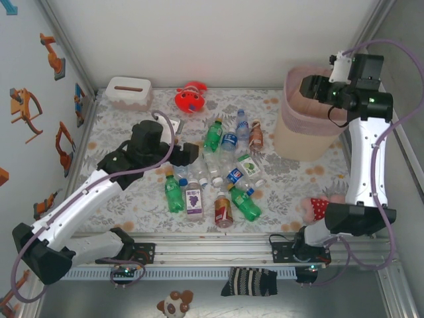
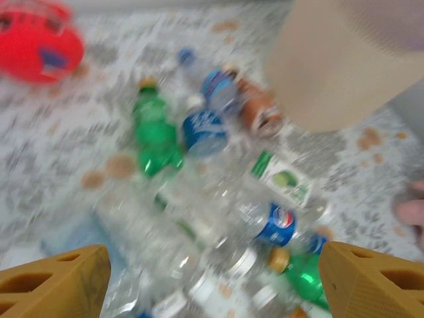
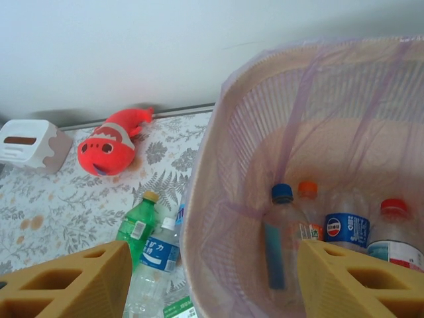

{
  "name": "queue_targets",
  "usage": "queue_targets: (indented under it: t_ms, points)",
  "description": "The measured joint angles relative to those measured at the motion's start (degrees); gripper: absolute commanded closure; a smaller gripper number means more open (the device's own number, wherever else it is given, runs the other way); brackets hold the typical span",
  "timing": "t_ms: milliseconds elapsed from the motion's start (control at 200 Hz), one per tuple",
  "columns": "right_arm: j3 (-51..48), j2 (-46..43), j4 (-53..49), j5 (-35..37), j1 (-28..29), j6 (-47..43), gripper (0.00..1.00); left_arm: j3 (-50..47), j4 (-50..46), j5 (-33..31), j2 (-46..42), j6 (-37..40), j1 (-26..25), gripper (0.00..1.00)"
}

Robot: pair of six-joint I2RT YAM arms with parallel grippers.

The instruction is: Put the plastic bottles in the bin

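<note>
Left gripper [image 2: 212,281] being held spread, empty, above plastic bottles [image 2: 207,131] on table [image 2: 53,156]. Right gripper [image 3: 212,278] being held parted, nothing grasped, over bin [image 3: 228,119]; several bottles lying inside.

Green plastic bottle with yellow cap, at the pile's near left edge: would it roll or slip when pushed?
Round and lying on its side, the green plastic bottle would probably roll sideways. Its smooth, small body likely feels light and slippery.

Packed plastic bottles [image 1: 232,173] clog the table [image 1: 126,199]; the bin [image 1: 298,142] gapes open.
</note>
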Motion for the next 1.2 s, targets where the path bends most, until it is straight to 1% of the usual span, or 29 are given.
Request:
queue_targets:
  t_ms: [100,215,345,481,661,846,1006,1197]
  points:
    - [-2.16,-1.22,0.04,-0.02,0.0,0.0,0.34,-1.86,-3.1,-3.08,0.22,-4.24,0.26,0.17]
    - [-4.26,-2.34,0.09,-0.33,0.0,-0.02,0.34,-6.23,-5.01,-5.68,0.11,-10.14,0.37,0.16]
    - [-6.49,-3.41,0.46,-1.16,0.04,-0.02,0.34,-10.51,-8.11,-7.02,0.11,-15.39,0.63,0.16]
    - [-8.22,-4.22,1.16,-1.86,0.04,-0.02,0.34,-11.17,-11.32,-7.37,0.11,-18.1,1.79,0.15]
    - [-10.25,-5.11,2.49,-2.93,0.04,0.04,0.34,-11.78,-12.46,-4.57,0.37,-19.71,5.01,0.14]
    - [-10.64,-5.2,2.62,-3.45,0.04,0.42,0.34,-13.29,-12.57,0.7,3.5,-19.91,8.52,0.14]
    - [-10.64,-5.2,2.58,-3.5,0.04,0.39,0.34,-13.33,-12.13,4.02,7.76,-19.67,9.2,0.14]
    - [-10.64,-5.22,2.54,-3.48,0.04,0.39,0.34,-14.14,-10.84,5.7,11.21,-19.43,9.27,0.15]
